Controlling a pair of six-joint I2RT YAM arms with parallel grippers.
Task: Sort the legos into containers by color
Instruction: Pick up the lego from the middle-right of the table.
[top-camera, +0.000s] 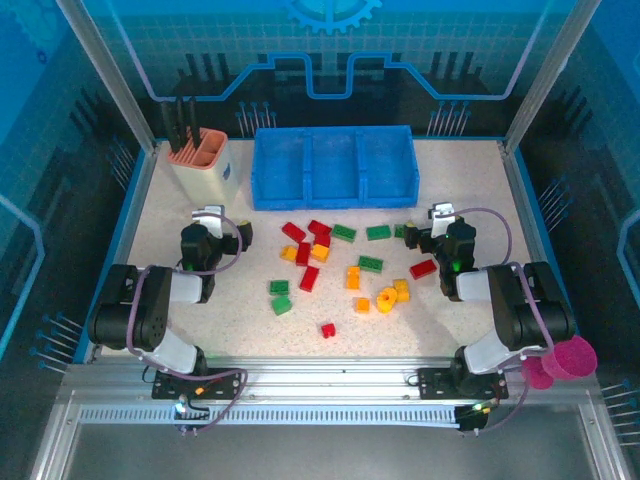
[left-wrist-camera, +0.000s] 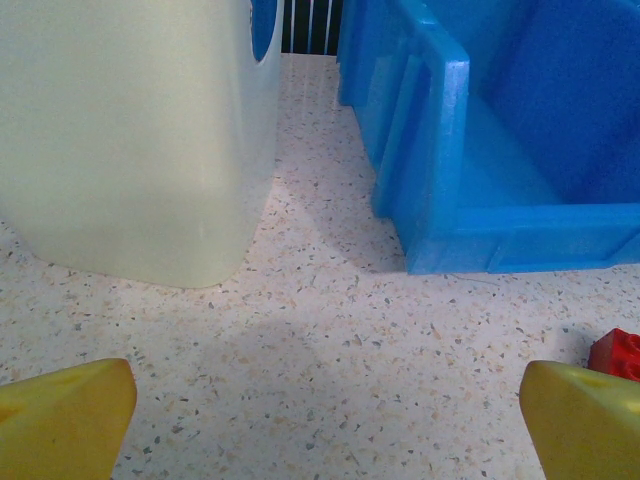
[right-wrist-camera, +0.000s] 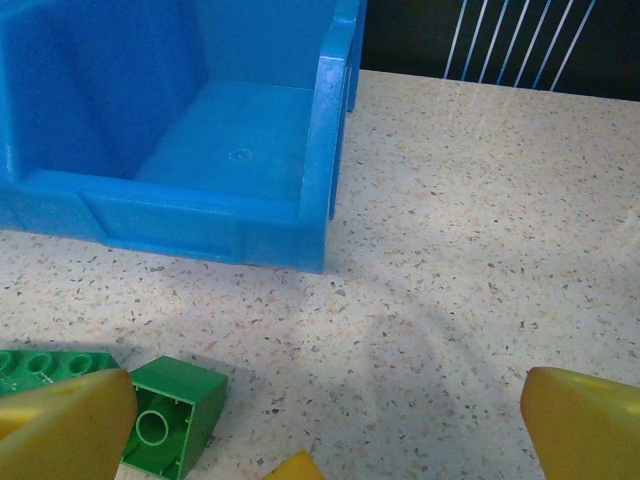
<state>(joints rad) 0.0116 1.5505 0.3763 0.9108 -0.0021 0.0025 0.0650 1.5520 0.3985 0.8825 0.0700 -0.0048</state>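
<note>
The legos (top-camera: 309, 278) lay scattered on the speckled table (top-camera: 450, 170) between both arms, none yet in a compartment. The right gripper (right-wrist-camera: 320, 425), spread and empty, was nearer. A glossy green brick (right-wrist-camera: 175, 415), hollow side facing the gripper, lay just left of its left finger. The left gripper (left-wrist-camera: 320, 420) stood spread and empty. Beyond sat the blue tray (top-camera: 332, 197), smooth-walled plastic with three rectangular compartments.

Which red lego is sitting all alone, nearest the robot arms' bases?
The small red lego at the near edge of the pile, with bare table all around it. Every other red lego lies farther back, closer to the blue tray.
</note>
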